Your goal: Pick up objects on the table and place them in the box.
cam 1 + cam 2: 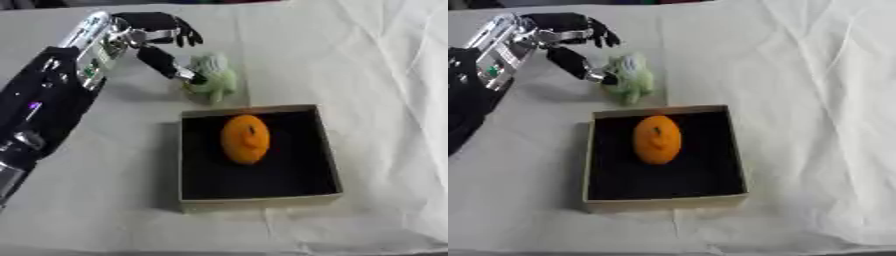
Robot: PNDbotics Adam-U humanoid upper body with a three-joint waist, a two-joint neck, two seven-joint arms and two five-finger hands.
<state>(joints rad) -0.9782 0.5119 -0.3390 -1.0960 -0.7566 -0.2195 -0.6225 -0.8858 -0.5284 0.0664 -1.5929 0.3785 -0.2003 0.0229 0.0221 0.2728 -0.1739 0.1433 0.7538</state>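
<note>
A small pale green plush toy (pixel 213 76) lies on the white cloth just behind the box. My left hand (pixel 157 31) hovers to its left, fingers spread and curved above it, the thumb tip touching the toy's left side; nothing is enclosed. The box (pixel 185 165) is a shallow rectangle with tan walls and a black lining, and an orange fruit lies in its middle. My right hand shows in neither view.
A white wrinkled cloth (pixel 376 100) covers the table, with folds on the right side. My left arm (pixel 44 105) stretches from the lower left edge up to the hand.
</note>
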